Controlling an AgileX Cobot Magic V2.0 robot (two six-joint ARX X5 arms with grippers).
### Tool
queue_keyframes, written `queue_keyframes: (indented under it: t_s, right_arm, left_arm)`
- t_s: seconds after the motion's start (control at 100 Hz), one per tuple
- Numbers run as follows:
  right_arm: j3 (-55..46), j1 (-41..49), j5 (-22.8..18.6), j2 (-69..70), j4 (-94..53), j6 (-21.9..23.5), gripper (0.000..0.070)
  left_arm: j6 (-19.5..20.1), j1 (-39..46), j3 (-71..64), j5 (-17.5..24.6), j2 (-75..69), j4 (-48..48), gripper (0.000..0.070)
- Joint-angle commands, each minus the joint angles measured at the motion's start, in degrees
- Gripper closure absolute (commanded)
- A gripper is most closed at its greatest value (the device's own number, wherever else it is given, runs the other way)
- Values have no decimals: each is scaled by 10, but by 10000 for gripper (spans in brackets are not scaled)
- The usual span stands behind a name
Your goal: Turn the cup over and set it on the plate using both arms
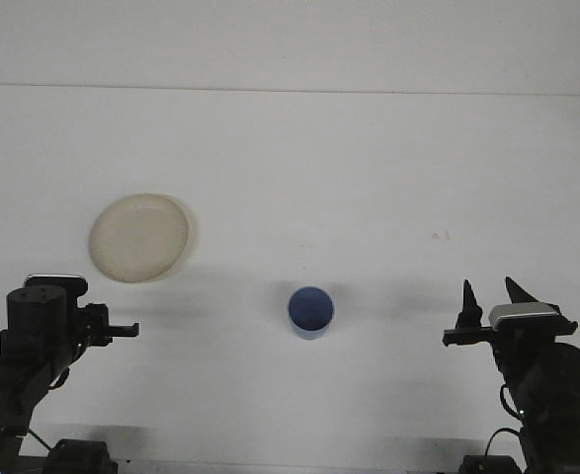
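R gripper (pixel 489 297): two dark fingertips pointing up, a clear gap between them, so jaws are apart, nothing held. It sits low at the right edge of the table (pixel 369 178), on top of its black arm w/ a silver-grey block just behind the tips.

L gripper (pixel 122 329): only a thin dark bar sticks out to the right from the arm's body; fingers not resolvable from this angle, so can't tell how its jaws stand. Nothing visible in it. The arm body is a dark cylinder-like mass at the lower left corner.

Moving out: blue cup (pixel 311 312) stands on the table between the two arms, a bit nearer centre, mouth facing up, inside visible, casting a small shadow. Well apart from both grippers, touching neither.

Plate (pixel 139 237), cream-coloured & round, lies flat at left-centre, just beyond the L arm, well apart from the cup. Nothing on it.

Table surface is plain white; faint small marks at right, above the R gripper.
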Motion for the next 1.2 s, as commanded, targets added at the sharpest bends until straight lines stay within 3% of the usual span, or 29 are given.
queue_keyframes:
  t_s: [0.0, 0.21, 0.26, 0.37, 0.43, 0.66, 0.85, 1.19]
  right_arm:
    - [3, 1, 0, 0, 7, 0, 267]
    - [3, 1, 0, 0, 7, 0, 267]
    - [3, 1, 0, 0, 7, 0, 267]
    - [3, 1, 0, 0, 7, 0, 267]
    - [3, 1, 0, 0, 7, 0, 267]
    - [3, 1, 0, 0, 7, 0, 267]
    - [3, 1, 0, 0, 7, 0, 267]
    - [3, 1, 0, 0, 7, 0, 267]
  left_arm:
    - [-1, -1, 9, 1, 1, 5, 685]
    - [-24, -1, 9, 1, -2, 6, 658]
    - [-24, -1, 9, 1, -2, 6, 574]
    - [-24, -1, 9, 1, -2, 6, 304]
    - [-24, -1, 9, 1, -2, 6, 226]
    - [-22, -1, 14, 6, 3, 3, 225]
    - [-27, -24, 51, 62, 34, 2, 225]
    - [-71, -185, 150, 76, 181, 3, 226]
